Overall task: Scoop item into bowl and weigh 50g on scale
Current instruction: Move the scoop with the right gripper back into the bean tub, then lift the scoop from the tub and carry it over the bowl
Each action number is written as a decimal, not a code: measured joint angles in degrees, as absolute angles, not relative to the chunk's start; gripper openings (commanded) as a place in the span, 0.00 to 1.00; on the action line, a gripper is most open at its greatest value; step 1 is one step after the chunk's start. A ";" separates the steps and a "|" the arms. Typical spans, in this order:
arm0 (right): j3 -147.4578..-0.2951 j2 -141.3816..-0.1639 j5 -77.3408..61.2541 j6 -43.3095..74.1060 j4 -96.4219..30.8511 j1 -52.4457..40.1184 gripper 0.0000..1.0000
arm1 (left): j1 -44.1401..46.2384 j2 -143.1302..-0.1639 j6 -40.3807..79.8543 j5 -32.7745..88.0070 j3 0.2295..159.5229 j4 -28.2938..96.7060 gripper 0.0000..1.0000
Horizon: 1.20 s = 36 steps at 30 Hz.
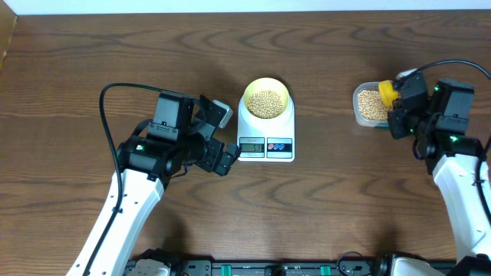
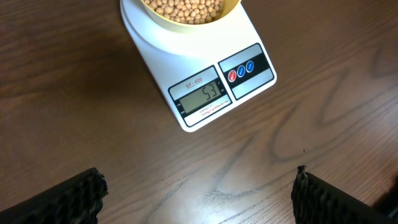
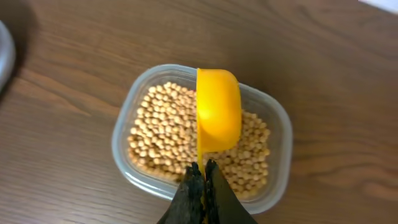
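Observation:
A pale yellow bowl [image 1: 266, 98] full of tan beans [image 1: 266, 103] stands on the white scale [image 1: 268, 132]; the bowl [image 2: 189, 14] and the scale [image 2: 205, 74] also show in the left wrist view, where the display reads 53. My left gripper [image 1: 222, 136] is open over bare wood just left of the scale's front, its pads [image 2: 68, 196] wide apart with nothing between them. My right gripper [image 3: 203, 177] is shut on the handle of a bright yellow scoop [image 3: 217, 109], held over a clear tub [image 3: 134, 109] of beans [image 3: 165, 134] at the right.
The clear tub [image 1: 362, 109] sits near the right arm. Cables arc over the table by both arms. Bare wood lies between the scale and the tub and along the front.

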State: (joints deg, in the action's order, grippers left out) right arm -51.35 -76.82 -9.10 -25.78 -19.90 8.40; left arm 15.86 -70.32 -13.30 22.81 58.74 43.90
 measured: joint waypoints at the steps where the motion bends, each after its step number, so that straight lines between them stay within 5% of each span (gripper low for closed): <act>1: -51.35 -76.82 -7.46 -27.22 -19.86 7.94 0.01 | 15.86 -70.32 -13.30 22.83 58.74 43.90 0.98; 8: -51.29 -76.82 -6.31 -20.16 -14.79 6.07 0.01 | 15.86 -70.32 -13.30 22.83 58.74 43.92 0.98; 16: -51.16 -76.47 -27.64 2.83 8.78 4.38 0.01 | 15.86 -70.32 -13.30 22.81 58.74 43.90 0.98; 24: -51.09 -81.62 -31.73 6.66 27.75 -6.94 0.01 | 15.86 -70.32 -13.30 22.83 58.74 43.94 0.98; 36: -51.24 -90.87 -31.62 4.23 22.57 -18.46 0.01 | 15.86 -70.32 -13.30 22.83 58.74 43.94 0.98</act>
